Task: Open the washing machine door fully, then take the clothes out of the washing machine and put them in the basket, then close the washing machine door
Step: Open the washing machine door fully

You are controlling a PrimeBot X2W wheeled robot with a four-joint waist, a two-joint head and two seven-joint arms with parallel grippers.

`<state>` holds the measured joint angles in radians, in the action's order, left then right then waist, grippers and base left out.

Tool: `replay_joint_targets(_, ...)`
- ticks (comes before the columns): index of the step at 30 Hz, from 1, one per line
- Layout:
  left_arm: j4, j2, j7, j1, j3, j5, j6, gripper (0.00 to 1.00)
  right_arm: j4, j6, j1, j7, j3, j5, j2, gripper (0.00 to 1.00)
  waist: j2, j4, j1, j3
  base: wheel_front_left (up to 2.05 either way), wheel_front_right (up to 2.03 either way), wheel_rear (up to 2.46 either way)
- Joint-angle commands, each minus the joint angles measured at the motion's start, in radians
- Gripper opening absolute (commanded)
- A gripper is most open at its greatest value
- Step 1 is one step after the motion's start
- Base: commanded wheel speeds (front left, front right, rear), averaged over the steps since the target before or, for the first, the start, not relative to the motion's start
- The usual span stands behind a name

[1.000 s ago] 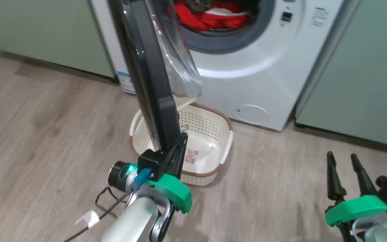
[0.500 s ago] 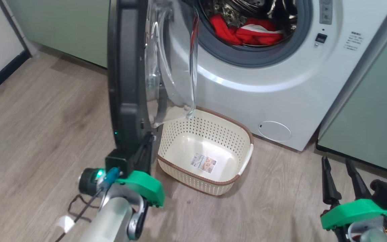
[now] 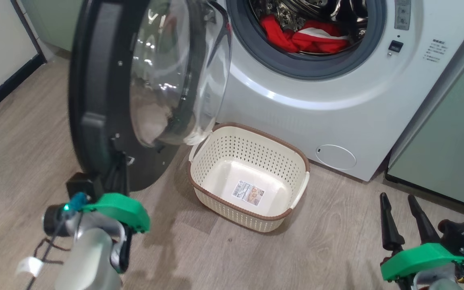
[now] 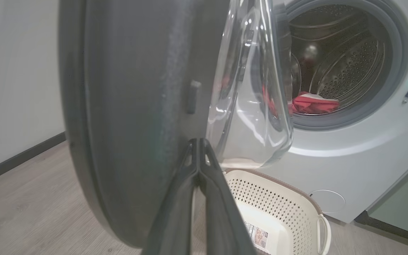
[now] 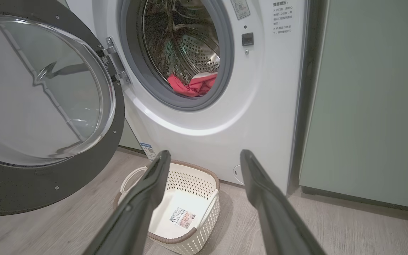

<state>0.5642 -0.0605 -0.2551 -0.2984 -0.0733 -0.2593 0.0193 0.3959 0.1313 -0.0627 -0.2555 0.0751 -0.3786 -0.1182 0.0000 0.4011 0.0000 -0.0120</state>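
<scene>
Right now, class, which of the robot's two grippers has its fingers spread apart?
The right gripper: its two dark fingers stand clearly apart. The left gripper has its fingers pressed together at the washing machine door.

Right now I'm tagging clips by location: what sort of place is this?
Probably a home laundry corner: a white front-loading washing machine with red clothes inside, a cream basket on the wood-look floor, pale green cabinets alongside.
</scene>
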Motion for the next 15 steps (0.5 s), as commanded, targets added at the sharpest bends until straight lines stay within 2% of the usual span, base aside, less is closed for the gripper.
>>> replay_joint_targets(1,-0.021,-0.025,-0.007,-0.068,0.046,0.008,-0.004,0.0,-0.027,-0.001,-0.022,-0.006,0.022,0.0,-0.018,1.0,0.0,-0.001,0.0,0.002,0.0,0.0,0.0)
replay_joint_targets(8,0.075,-0.052,-0.007,-0.138,0.171,0.023,-0.02,0.0,-0.024,-0.001,-0.022,-0.006,0.032,0.001,-0.026,1.0,0.0,-0.018,0.0,0.016,0.0,0.0,0.0)
replay_joint_targets(15,0.149,-0.068,-0.007,-0.23,0.302,0.038,-0.008,0.0,-0.028,-0.001,-0.05,-0.006,0.04,0.003,-0.05,1.0,0.0,-0.042,0.0,0.063,0.0,0.0,0.0)
